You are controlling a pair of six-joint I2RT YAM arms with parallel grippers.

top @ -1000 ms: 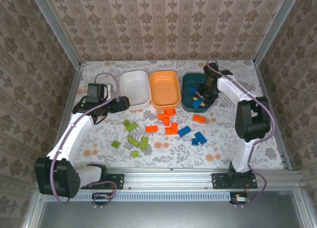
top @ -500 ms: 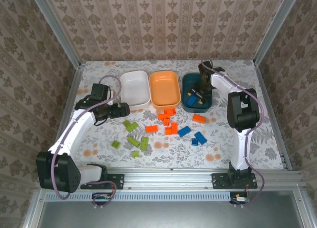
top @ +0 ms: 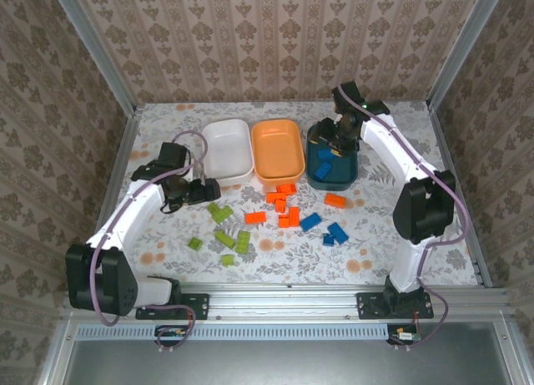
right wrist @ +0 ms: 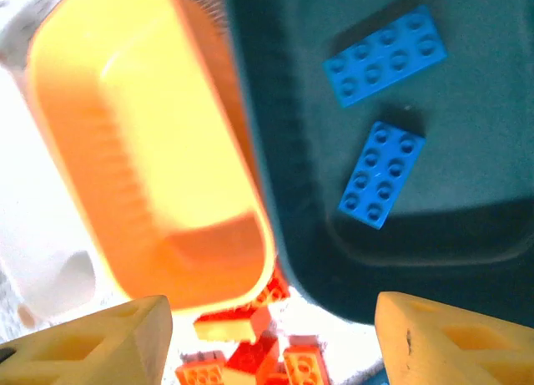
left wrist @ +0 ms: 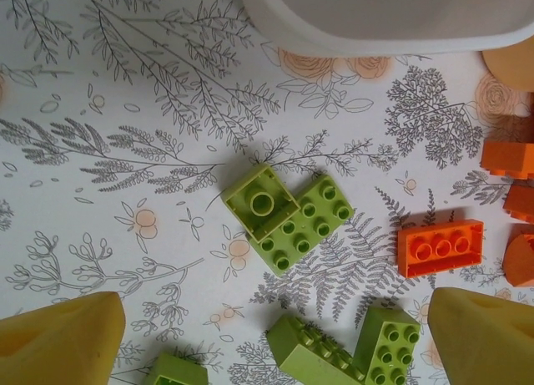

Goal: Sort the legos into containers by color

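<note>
Loose legos lie on the floral table: lime green ones (top: 224, 226), orange ones (top: 284, 205) and blue ones (top: 332, 231). Three containers stand behind them: a white tub (top: 227, 148), an orange tub (top: 278, 148) and a dark teal tub (top: 335, 181). My left gripper (top: 209, 190) (left wrist: 275, 318) hovers open just above the green bricks (left wrist: 288, 218), holding nothing. My right gripper (top: 332, 143) (right wrist: 271, 326) is open and bare over the teal tub (right wrist: 467, 151), where two blue bricks (right wrist: 382, 174) lie. The orange tub (right wrist: 125, 126) sits beside it.
An orange brick (left wrist: 440, 247) lies right of the green pair, and the white tub's wall (left wrist: 384, 22) is just beyond them. Patterned walls and metal posts (top: 117, 93) enclose the table. Both arm bases sit on the front rail (top: 284, 306).
My right gripper opened and let its blue brick drop into the teal tub, then pulled up and back. My left gripper moved down toward the green bricks.
</note>
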